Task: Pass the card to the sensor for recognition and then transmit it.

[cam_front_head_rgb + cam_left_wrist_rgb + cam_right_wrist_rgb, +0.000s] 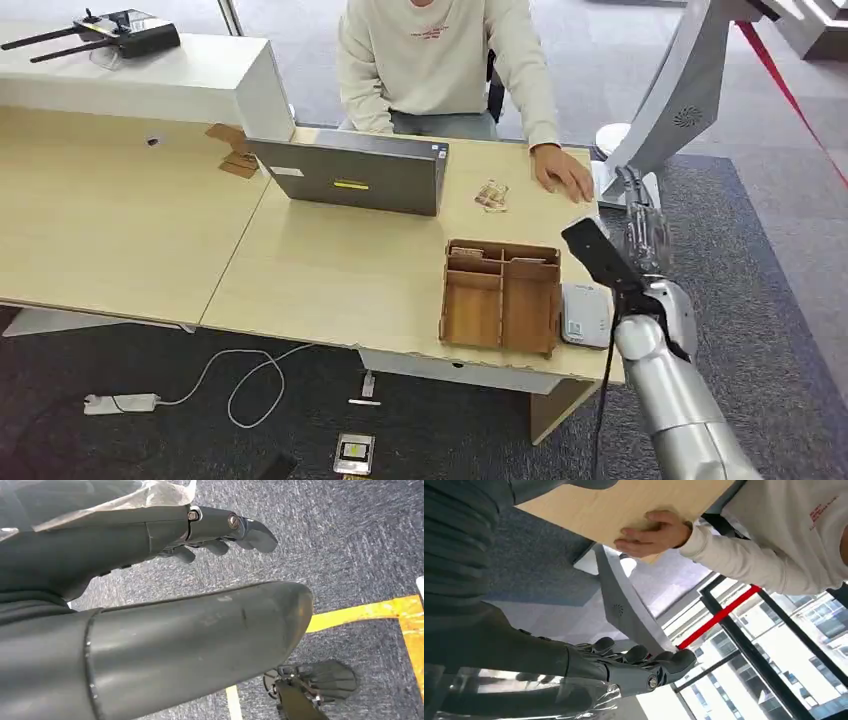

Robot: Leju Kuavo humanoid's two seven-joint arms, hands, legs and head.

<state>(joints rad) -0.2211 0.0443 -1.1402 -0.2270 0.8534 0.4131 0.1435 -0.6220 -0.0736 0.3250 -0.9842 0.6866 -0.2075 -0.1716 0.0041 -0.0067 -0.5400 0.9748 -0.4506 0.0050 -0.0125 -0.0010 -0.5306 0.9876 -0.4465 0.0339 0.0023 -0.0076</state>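
A small patterned card [491, 195] lies on the wooden desk [330, 270], just left of a seated person's hand [563, 171]. A flat white sensor [585, 315] sits at the desk's front right edge, beside a wooden organiser box [501, 295]. My right hand [640, 225] is raised off the desk's right edge, past the sensor. Its fingers [639, 662] are stretched out and hold nothing. My left hand [150, 540] hangs over the grey carpet, fingers [250, 530] extended and empty.
A grey laptop [352, 175] stands at the back of the desk in front of the person in a cream sweater [440, 55]. A white curved stand [670, 100] rises just right of the desk. A power strip and cable [125, 402] lie on the floor.
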